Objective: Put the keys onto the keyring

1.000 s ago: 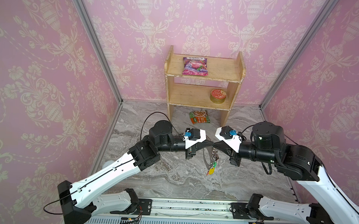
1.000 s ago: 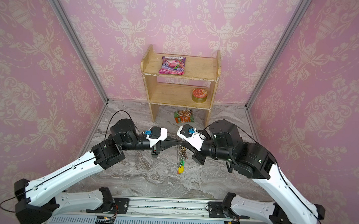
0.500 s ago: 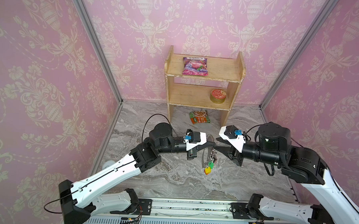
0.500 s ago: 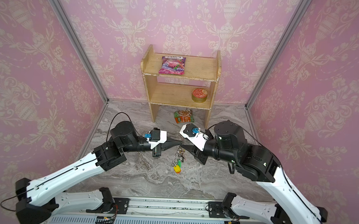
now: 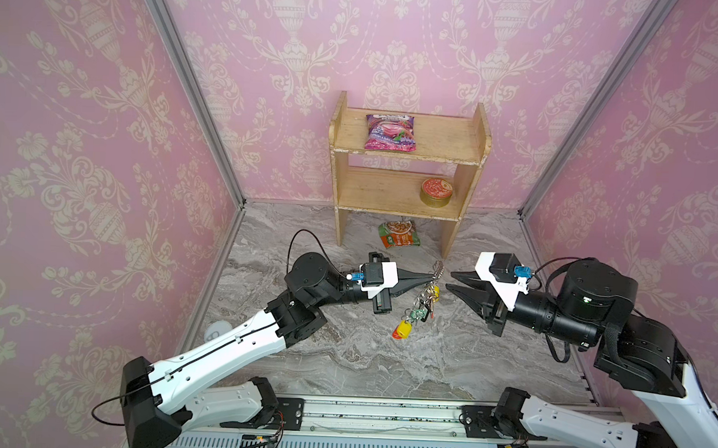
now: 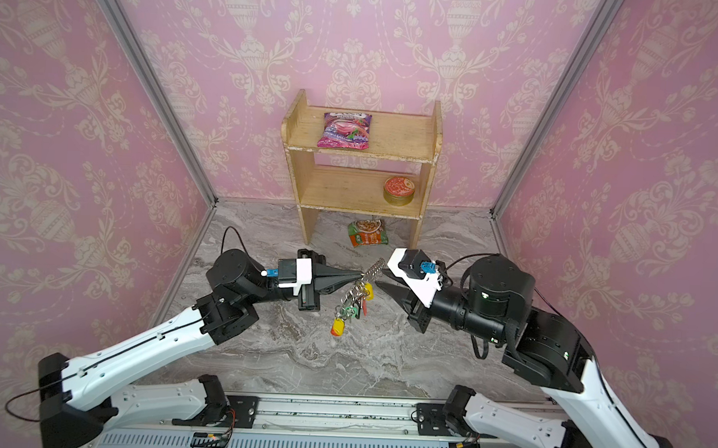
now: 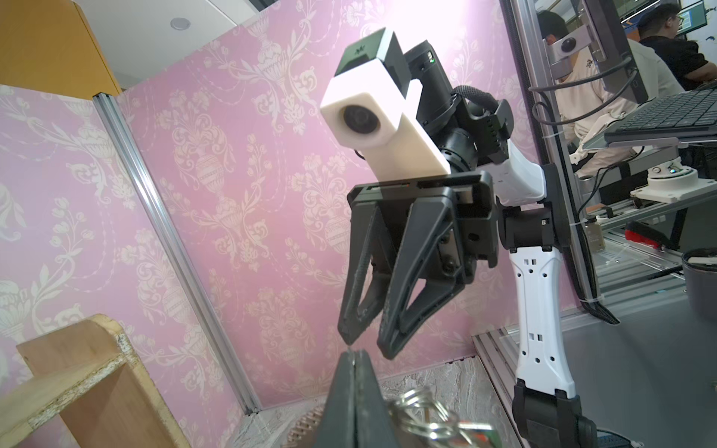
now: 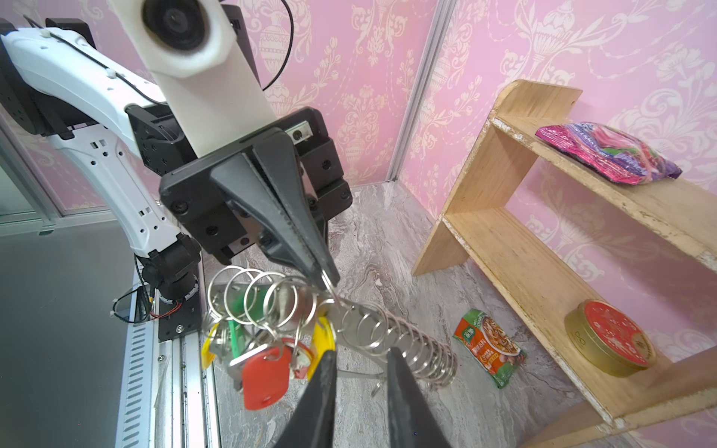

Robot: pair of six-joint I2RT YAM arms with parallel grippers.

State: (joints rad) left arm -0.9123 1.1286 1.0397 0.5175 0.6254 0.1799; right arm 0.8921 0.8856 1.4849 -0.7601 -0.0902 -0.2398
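My left gripper [image 5: 430,277] [image 6: 361,276] is shut on a silver loop of the keyring [image 5: 437,269] [image 6: 373,269] and holds it above the floor. In the right wrist view the keyring [image 8: 392,337] shows as a long row of silver loops, pinched at the left gripper's tip [image 8: 329,277]. Several keys [image 5: 418,308] [image 6: 351,308] with yellow, green and red tags [image 8: 265,378] hang from its rings in a bunch. My right gripper [image 5: 450,280] [image 6: 382,278] [image 8: 359,358] stands open a short way right of the keyring, touching nothing.
A wooden shelf [image 5: 408,152] stands against the back wall with a pink snack bag [image 5: 390,131] on top and a round tin [image 5: 436,191] on its lower board. An orange-green packet [image 5: 399,234] lies on the marble floor below it.
My right gripper has let go at the keyring, opened, and drawn back to the right. The left gripper still holds the keyring, and the keys hang a little differently.
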